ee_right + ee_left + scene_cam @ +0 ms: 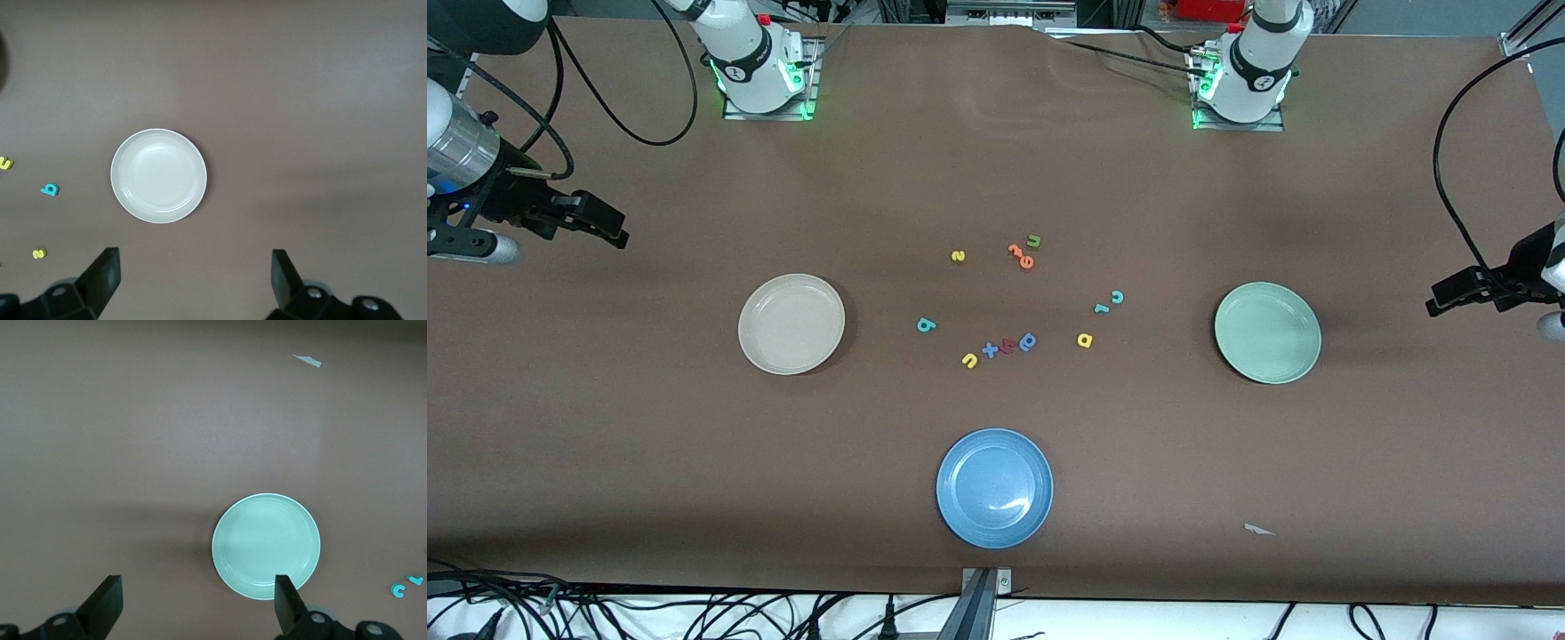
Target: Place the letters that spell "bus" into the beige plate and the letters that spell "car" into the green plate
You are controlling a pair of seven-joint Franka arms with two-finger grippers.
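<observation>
The right hand (591,222) is hanging released and empty above the bench's (649,462) right-arm end, well clear of the letters; its fingers (100,277) are standing spread wide. The arm is waiting.

Taking the blue plate (994,488) as landmark: it is sitting nearest the front camera, midway along the bench. The beige plate (791,324) is lying farther from the camera than it, toward the right arm's end, and is holding nothing. The letters are lying scattered between the beige plate and the green plate (1267,332), all farther from the camera than the blue plate. The teal b (926,325) and yellow u (969,359) are sitting on the beige plate's side of the cluster, with the yellow s (958,256) farther from the camera. The blue x (991,349), a red letter (1008,346) and the blue a (1028,341) are touching in a row beside the u; the orange letters (1021,256) and green u (1034,241) are sitting near the s. The yellow a (1084,340), teal r (1101,308) and teal c (1116,297) are lying on the green plate's side.

The green plate, also empty, is sitting toward the left arm's end. The left hand (1463,298) is hovering there, released and empty, fingers (103,607) wide apart.

Judging by this, nothing is sorted yet. The right hand looks nearer the "bus" letters, the left nearer "car"; each would be reaching inward past its own plate.
</observation>
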